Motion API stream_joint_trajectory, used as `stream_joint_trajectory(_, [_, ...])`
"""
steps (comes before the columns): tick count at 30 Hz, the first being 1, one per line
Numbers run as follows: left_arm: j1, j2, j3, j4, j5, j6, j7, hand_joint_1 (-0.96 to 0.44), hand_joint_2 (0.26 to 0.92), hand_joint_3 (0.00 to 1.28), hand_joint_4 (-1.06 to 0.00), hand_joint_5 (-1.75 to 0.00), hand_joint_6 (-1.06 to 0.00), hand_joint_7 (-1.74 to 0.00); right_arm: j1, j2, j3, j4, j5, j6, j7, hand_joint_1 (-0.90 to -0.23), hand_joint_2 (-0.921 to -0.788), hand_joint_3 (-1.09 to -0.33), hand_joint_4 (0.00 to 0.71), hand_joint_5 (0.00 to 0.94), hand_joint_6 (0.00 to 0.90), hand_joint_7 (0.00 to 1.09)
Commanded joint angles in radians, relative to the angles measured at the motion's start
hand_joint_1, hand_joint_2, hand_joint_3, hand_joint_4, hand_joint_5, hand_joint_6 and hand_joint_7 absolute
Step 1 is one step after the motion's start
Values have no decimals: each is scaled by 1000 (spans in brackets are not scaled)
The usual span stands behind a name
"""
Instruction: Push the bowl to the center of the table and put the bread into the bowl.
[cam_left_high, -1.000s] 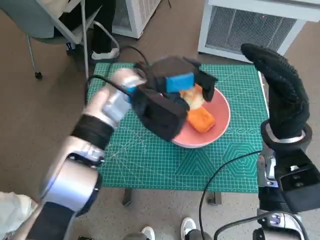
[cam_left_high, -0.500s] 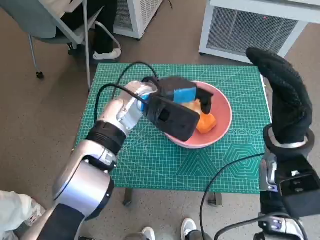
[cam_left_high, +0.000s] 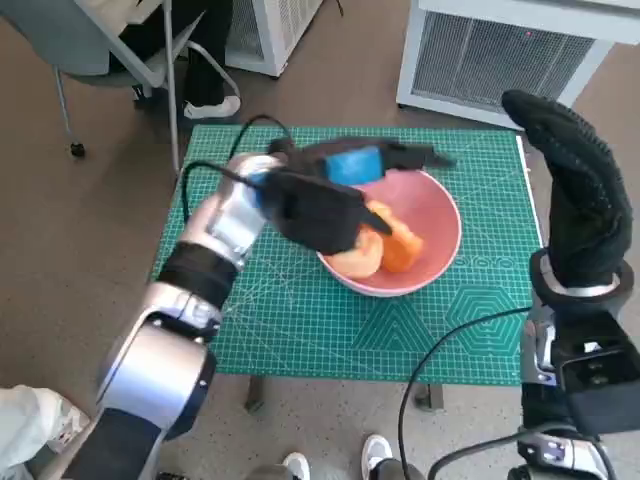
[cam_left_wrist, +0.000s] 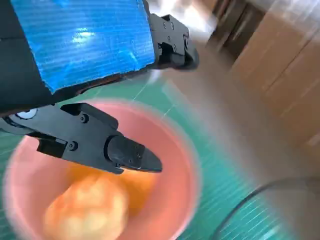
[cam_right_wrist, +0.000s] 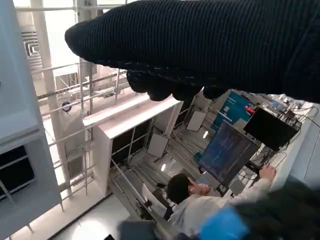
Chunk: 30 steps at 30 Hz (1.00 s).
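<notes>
Green cutting-mat covers the desk, which stands on a brown floor with white cabinets beyond its far edge and a grey chair at the far left corner. On the mat, right of the middle, sits the pink bowl, and inside it lie two pieces of bread: a pale golden roll toward the near left wall and a darker orange piece just beside it; the left wrist view shows the roll blurred on the bowl's floor. The left robot hand hangs over the bowl's far left rim, blue tape up, its black fingers spread above the bread and holding nothing. The right robot hand is raised off the desk's right edge, well apart from the bowl, glove fingers held curved and close together, empty. A person sits at a monitor in the right wrist view.
</notes>
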Motion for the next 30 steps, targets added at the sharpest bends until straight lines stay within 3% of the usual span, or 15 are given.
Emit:
stream_joint_trajectory(1, [64,15,97,-78,-117,-58,26,-668,920,362,0,1,-15,-109,3,6,0,3,13,24,-5,-563,-921,-777,273,5,3,560])
stream_joint_trajectory(6, [141,-22,198,-152,-254,-130,60,-717,921,501,-31,-14,-70,-137,-14,6,1,-7,16,47,-6,-566,-921,-775,267,2,3,563])
stream_joint_trajectory(13, [233,-110,267,-270,-400,-154,96,-704,921,534,-109,-46,-156,-184,-39,2,0,-12,18,77,-4,-565,-921,-775,264,0,6,566])
stream_joint_trajectory(23, [351,-143,276,-521,-565,32,28,-634,921,438,-99,-19,-125,-256,-83,2,2,2,23,118,1,-562,-921,-774,255,0,6,567])
stream_joint_trajectory(30, [388,-164,283,-584,-592,30,16,-614,921,425,-86,-5,-59,-361,-111,5,4,14,27,149,-1,-563,-921,-767,252,0,9,568])
